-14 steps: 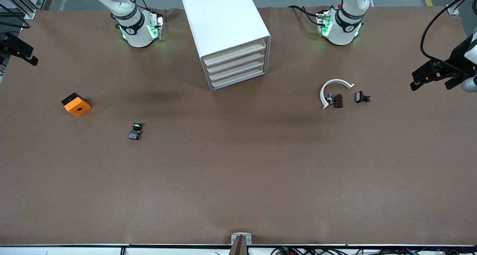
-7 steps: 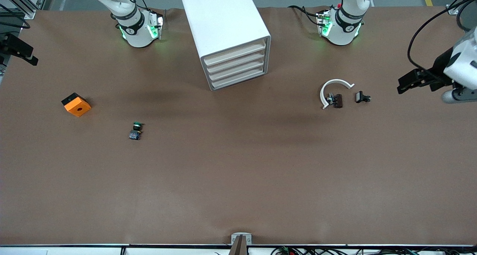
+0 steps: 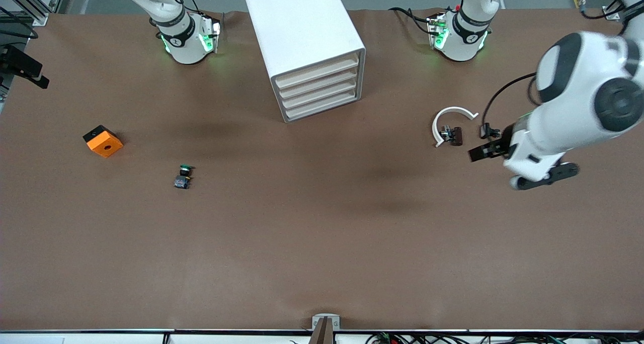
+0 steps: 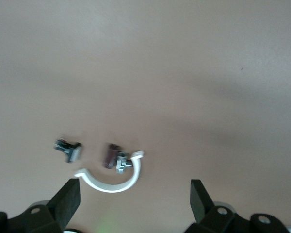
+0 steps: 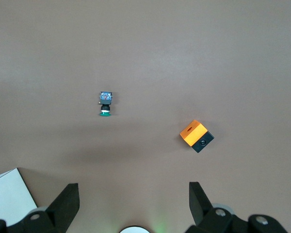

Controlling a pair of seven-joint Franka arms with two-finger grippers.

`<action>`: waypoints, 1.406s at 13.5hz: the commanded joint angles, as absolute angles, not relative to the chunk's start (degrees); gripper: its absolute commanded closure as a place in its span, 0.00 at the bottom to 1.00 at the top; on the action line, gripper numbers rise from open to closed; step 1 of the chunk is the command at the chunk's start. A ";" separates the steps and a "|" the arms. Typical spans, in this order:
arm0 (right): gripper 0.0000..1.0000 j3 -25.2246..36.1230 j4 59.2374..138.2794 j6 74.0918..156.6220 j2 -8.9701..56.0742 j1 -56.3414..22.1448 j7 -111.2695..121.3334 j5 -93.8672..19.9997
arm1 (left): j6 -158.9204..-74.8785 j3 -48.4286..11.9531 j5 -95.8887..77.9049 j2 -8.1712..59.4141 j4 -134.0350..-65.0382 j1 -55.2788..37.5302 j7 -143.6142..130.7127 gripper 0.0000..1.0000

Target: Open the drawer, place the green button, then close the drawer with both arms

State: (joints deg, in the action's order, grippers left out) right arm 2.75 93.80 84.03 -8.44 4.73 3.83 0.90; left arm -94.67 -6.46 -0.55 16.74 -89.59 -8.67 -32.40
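Observation:
The white cabinet (image 3: 302, 32) stands between the arms' bases, and every drawer (image 3: 318, 90) front is shut. The button (image 3: 183, 176), a green cap on a dark body, lies on the table nearer the camera than the right arm's base; the right wrist view shows the button (image 5: 105, 103) too. My left gripper (image 3: 485, 152) hangs open and empty over the small clips. In its own view the left gripper (image 4: 134, 194) has the white curved band showing between its fingers. My right gripper (image 5: 133, 204) is open, empty and high over the right arm's end of the table.
An orange block (image 3: 102, 141) with a hole lies beside the button, toward the right arm's end. A white curved band with a dark clip (image 3: 449, 127) and a small black clip (image 3: 489, 131) lie under the left arm. A cabinet corner (image 5: 7, 194) shows in the right wrist view.
The left arm has swung in from its end of the table and now hangs over the clips. The right gripper has barely shifted. Both grippers stay open.

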 commanded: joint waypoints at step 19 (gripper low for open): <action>0.00 1.84 90.09 85.08 4.13 6.94 3.08 -0.95 | -96.86 -7.12 -9.75 36.55 -88.07 -23.20 -73.19 0.00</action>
State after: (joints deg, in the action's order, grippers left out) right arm 2.55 91.60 85.63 3.67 6.34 3.85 0.56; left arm -97.63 -7.19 -8.45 34.46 -89.00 -21.96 -70.13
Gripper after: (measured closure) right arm 0.000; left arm 0.000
